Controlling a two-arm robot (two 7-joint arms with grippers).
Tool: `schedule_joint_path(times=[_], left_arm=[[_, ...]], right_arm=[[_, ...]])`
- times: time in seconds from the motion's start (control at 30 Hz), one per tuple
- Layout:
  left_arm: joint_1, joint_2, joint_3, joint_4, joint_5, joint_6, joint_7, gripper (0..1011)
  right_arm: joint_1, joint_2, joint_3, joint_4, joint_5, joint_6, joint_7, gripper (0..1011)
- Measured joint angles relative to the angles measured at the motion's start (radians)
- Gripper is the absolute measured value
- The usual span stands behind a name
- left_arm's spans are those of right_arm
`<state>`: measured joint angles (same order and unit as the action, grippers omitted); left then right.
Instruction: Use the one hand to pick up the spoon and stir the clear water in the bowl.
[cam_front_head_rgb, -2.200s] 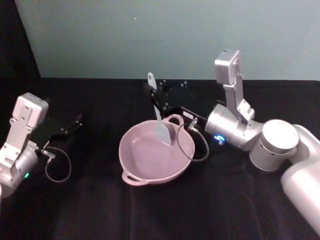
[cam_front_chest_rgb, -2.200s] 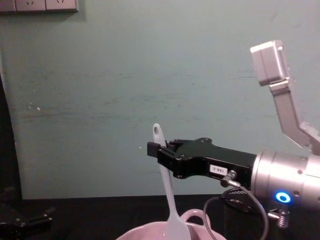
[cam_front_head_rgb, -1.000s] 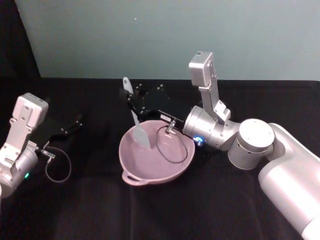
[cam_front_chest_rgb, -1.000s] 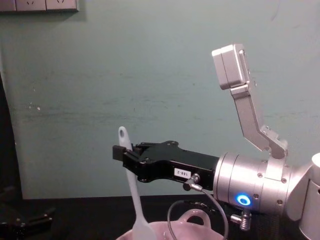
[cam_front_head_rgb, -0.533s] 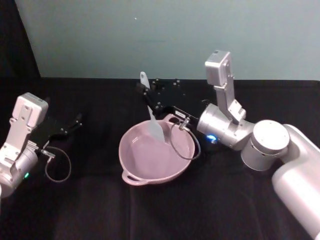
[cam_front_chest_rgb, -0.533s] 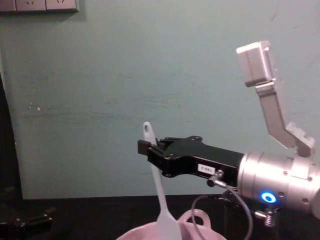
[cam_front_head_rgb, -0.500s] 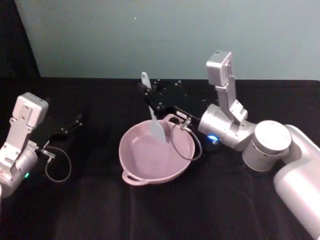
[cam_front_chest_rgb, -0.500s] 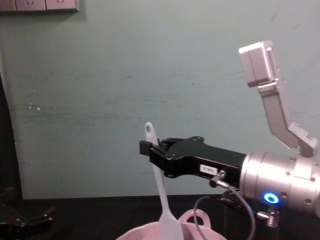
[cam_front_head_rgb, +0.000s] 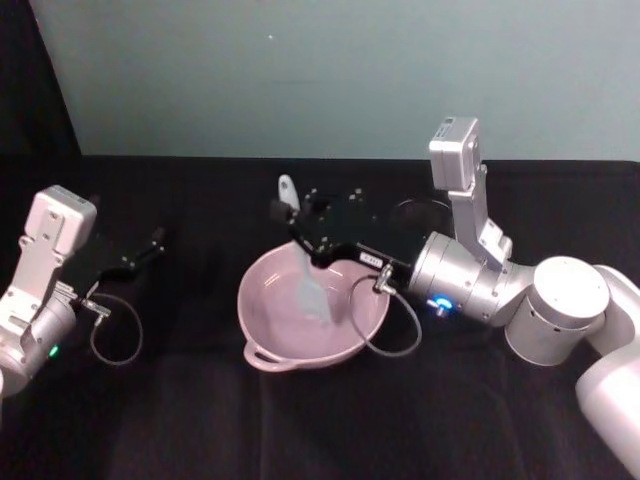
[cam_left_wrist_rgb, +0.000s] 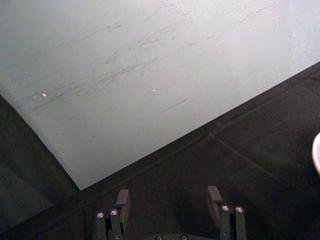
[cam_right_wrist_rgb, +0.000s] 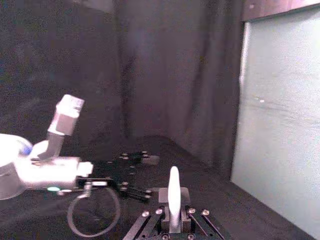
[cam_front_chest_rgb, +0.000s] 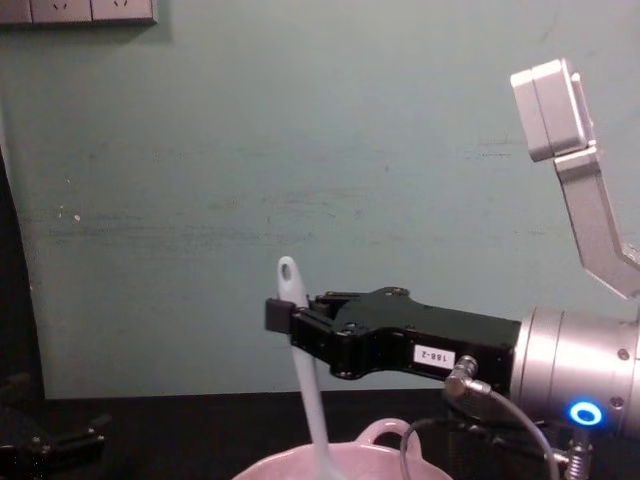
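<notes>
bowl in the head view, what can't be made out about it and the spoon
- Head view: the water cannot be read; the glossy pink inside of the bowl shows no surface or level.
- Head view: the blade of the spoon blurs into the pink, so whether it touches the bottom is unclear.
- Chest view: the bottom edge cuts off most of the bowl and the blade below the right gripper.
- Left wrist view: the bottom edge cuts off the base of the parked, open left gripper.

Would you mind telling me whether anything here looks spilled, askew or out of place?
No spill shows: the bowl sits upright on the black cloth, the right gripper holding the spoon blade-down inside it. One oddity: the right arm's cable loop droops by the bowl's right rim. The left gripper rests open, far left.
</notes>
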<state>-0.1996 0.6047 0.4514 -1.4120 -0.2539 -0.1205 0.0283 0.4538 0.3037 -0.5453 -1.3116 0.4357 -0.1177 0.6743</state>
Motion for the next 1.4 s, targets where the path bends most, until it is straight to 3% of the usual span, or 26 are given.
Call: schedule_joint_path(times=[0.2, 0.4, 0.73, 0.93, 1.17, 1.4], left_arm=[[0.000, 0.000, 0.000, 0.000, 0.000, 0.000, 0.000, 1011], [0.000, 0.000, 0.000, 0.000, 0.000, 0.000, 0.000, 1011], [0.000, 0.000, 0.000, 0.000, 0.000, 0.000, 0.000, 1011], [0.000, 0.000, 0.000, 0.000, 0.000, 0.000, 0.000, 1011], [0.000, 0.000, 0.000, 0.000, 0.000, 0.000, 0.000, 1011], [0.000, 0.000, 0.000, 0.000, 0.000, 0.000, 0.000, 1011]], right_arm=[[-0.002, -0.002, -0.030, -0.021, 0.033, 0.022, 0.023, 121], [0.021, -0.024, -0.048, 0.005, 0.046, 0.021, 0.025, 121], [0.088, -0.090, -0.058, 0.126, 0.035, -0.016, -0.009, 121], [0.132, -0.123, -0.050, 0.210, -0.006, -0.048, -0.051, 121], [0.136, -0.120, -0.033, 0.221, -0.052, -0.064, -0.092, 121], [0.105, -0.087, -0.004, 0.176, -0.073, -0.066, -0.104, 121]])
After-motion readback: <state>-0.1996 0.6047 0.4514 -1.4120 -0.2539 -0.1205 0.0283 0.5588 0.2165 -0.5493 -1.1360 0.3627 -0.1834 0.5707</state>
